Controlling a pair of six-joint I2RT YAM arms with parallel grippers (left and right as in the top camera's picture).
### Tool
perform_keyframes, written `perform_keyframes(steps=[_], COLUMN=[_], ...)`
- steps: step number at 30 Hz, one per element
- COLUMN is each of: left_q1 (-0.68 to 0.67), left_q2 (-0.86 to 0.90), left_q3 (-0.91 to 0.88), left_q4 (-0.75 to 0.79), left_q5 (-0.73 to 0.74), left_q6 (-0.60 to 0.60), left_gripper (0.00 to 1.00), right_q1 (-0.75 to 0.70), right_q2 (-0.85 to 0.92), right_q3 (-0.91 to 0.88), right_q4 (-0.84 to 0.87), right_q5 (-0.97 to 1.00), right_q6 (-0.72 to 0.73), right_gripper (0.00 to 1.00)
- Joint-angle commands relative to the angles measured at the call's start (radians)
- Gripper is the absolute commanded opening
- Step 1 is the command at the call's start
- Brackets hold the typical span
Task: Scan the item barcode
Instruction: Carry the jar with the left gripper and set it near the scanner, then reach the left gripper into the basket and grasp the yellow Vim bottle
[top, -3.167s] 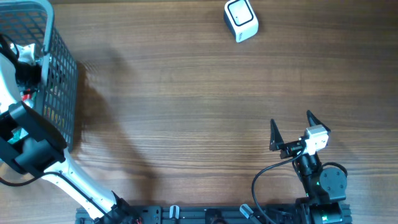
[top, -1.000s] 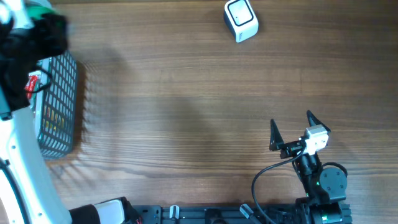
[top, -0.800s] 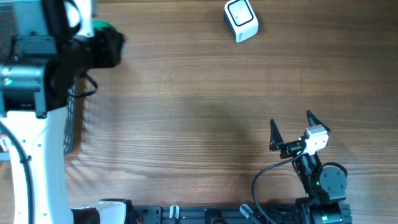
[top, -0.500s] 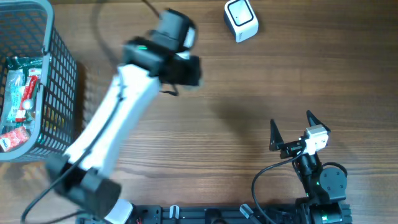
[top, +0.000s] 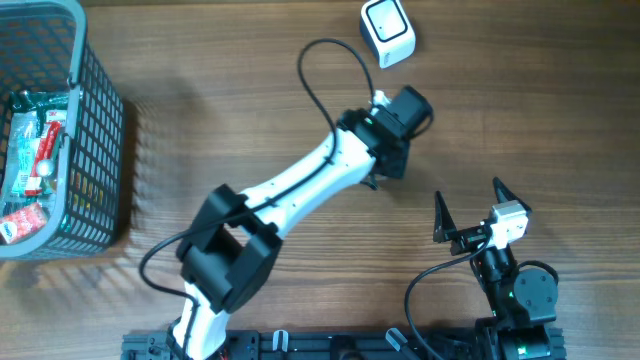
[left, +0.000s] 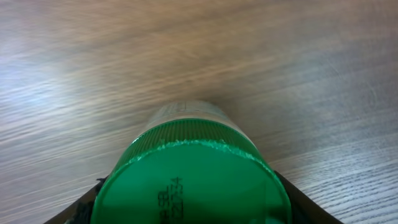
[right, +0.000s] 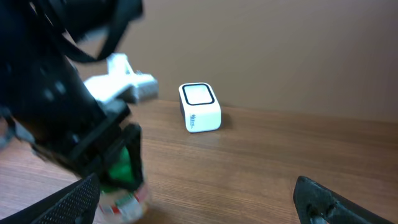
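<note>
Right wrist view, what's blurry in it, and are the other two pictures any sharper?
Right wrist view: the left arm is a dark smear, the white scanner fairly crisp. Left wrist view: the green lid is sharp, the table behind softens. Overhead view: mostly crisp, with a soft shadow beside the basket.

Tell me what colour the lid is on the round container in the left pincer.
Green; the round ribbed lid shows best in the left wrist view.
</note>
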Motion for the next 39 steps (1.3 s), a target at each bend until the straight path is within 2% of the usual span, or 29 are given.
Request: perform_keyframes(steps=[1,4,9,11,13,17,22,28,31,34,39], left_q1=[-0.031,-0.035,-0.035,-0.035,-0.033,0.000,0.113,0.420,0.650,0.847,1.202], left_q2=[0.034,0.053,0.063,0.063,0.053,-0.015,-0.159,-0.381,-0.494,-0.557,-0.579], left_q3=[0.002,0.002,0.002,0.002,0.010,0.090,0.251,0.372,0.372,0.372,0.370], left_q4=[0.026,0.027,0.027,0.026,0.027,0.002,-0.139,-0.312,-0.342,-0.357,-0.389], left_q5=[-0.039,-0.040,-0.034,-0.005,0.007,0.008,-0.001,-0.158,-0.152,-0.152,-0.108], left_q6=[-0.042,-0.047,-0.047,-0.042,-0.032,0.031,0.074,0.120,0.196,0.221,0.307], left_gripper=[0.58,0.60,0.76,0.86,0.90,0.95,0.98,1.00,1.00,1.00,1.00], right_q1=[-0.002,-0.002,-0.002,-0.002,-0.002,-0.002,-0.002,-0.002,-0.002,-0.002,-0.002], right_q2=[0.001,0.001,0.001,0.001,0.001,0.001,0.001,0.001,0.001,0.001,0.001], right_q3=[-0.001,-0.001,-0.001,-0.001,-0.001,-0.001,-0.001,-0.001,-0.001,-0.001,-0.001], right_q4=[0.005,0.005,0.005,0.005,0.005,0.005,0.005,0.005,0.005,0.005,0.005], right_q5=[0.003,0.003,0.003,0.003,0.003,0.003,0.003,0.003,0.003,0.003,0.003], right_q6=[-0.012,-0.012,-0.012,-0.012,-0.012,-0.012,-0.012,-0.012,-0.012,-0.012,-0.012], right_gripper=[1.00,1.00,1.00,1.00,1.00,1.00,1.00,1.00,1.00,1.00,1.00])
